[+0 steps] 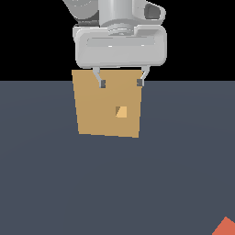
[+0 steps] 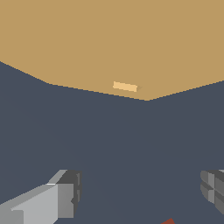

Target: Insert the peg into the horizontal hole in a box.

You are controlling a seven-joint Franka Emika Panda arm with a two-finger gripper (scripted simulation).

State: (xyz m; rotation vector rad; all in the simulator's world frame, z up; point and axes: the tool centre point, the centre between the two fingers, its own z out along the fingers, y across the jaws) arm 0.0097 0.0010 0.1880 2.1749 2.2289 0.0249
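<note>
Flat tan box (image 1: 98, 110) with a small, lighter-orange square hole (image 1: 121, 112) at centre.

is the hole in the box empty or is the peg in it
Empty: the hole in the box shows only lighter orange, and the peg lies far off.

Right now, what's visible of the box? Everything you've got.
The box is a flat-faced tan, orange-brown block, matte and unmarked, standing upright on the dark grey floor. Its face carries one small square hole near the centre, lighter orange inside and empty. In the wrist view it appears as a broad tan surface with the hole a thin pale slit. The open hand hangs in front of its upper edge; whether they touch cannot be told.
</note>
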